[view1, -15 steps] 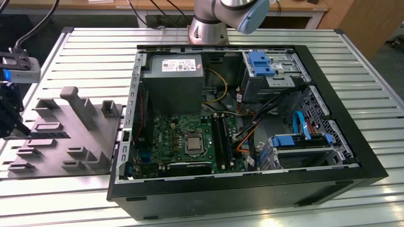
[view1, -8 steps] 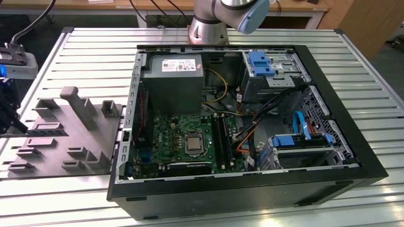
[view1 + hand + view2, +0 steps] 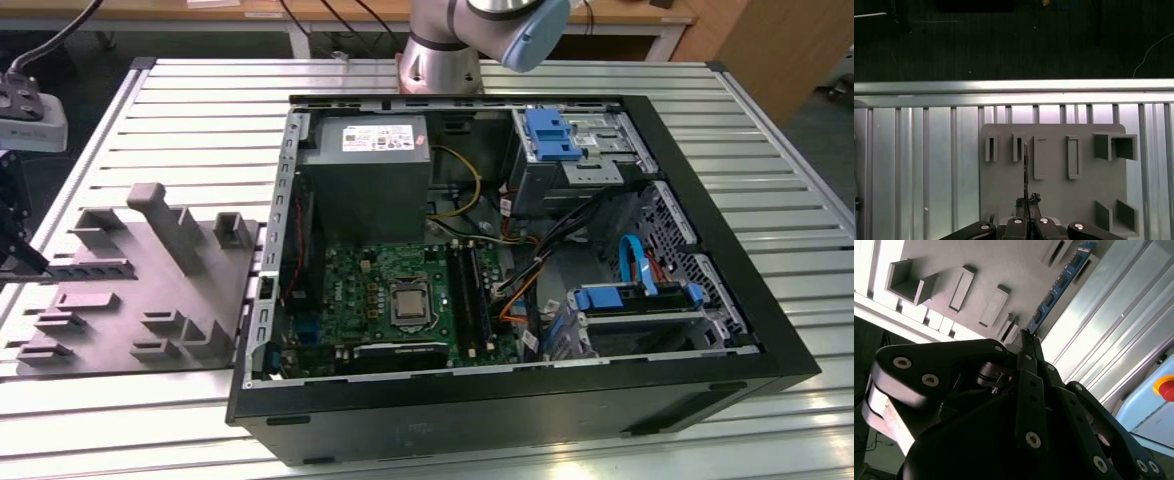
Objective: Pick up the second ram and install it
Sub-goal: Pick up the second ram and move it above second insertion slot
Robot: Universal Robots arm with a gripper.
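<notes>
- The grey tray [image 3: 120, 300] lies on the slatted metal table [image 3: 200, 130], at the exterior view's left of the open computer case [image 3: 534, 400]. Its near corner is just beside the case wall.
- In the first wrist view, bare slats run alongside the tray [image 3: 1004, 190]. Beyond it the table ends at a bright rail [image 3: 1014, 87], with dark floor [image 3: 1004, 45] past that.
- The tray's raised blocks and pockets stand around my working spot. The tallest ones [image 3: 1114, 147] are well apart from my fingertips.
- In the second wrist view a red button [image 3: 1165, 388] sits on a pale box off past the slats.
- The second ram [image 3: 1061, 282] runs straight out from my fingertips over the tray, its blue board and black chips showing along its length.
- In the first wrist view I see the second ram [image 3: 1025, 165] edge-on as a thin dark line, between a narrow slot and a longer pocket.
- It is lifted clear of the tray.
- My pincer [image 3: 1027, 335] is drawn narrow, its two fingers meeting on the ram's near end.
- In the first wrist view my pincer [image 3: 1026, 201] grips that same end and touches nothing else.
- The motherboard [image 3: 374, 290] lies flat in the case, well apart from my pincer.
</notes>
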